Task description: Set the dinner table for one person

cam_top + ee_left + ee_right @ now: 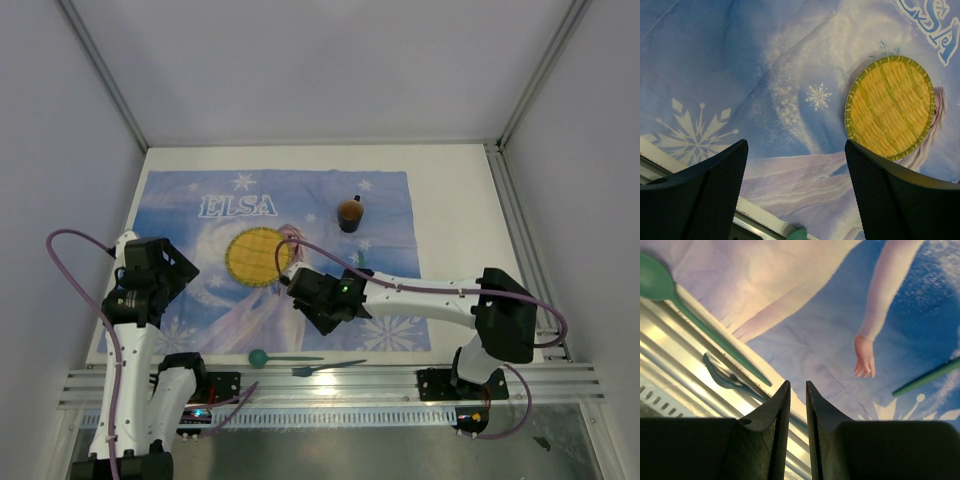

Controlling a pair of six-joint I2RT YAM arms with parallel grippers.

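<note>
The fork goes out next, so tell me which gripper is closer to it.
Right. The right gripper hangs over the cloth just beyond the fork at the near edge; the left gripper is well off to the fork's left, past the spoon.

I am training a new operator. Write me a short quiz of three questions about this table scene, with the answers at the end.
1. True or false: the cup stands on the blue cloth.
2. Fill in the missing word: the spoon and the fork lie by the ___ edge of the table, the edge where the arms are bolted.
3. Choose one: the left end effector is A) wide open and empty, B) closed on the fork, C) closed on the cup.

Key: 1. true; 2. near; 3. A
</note>
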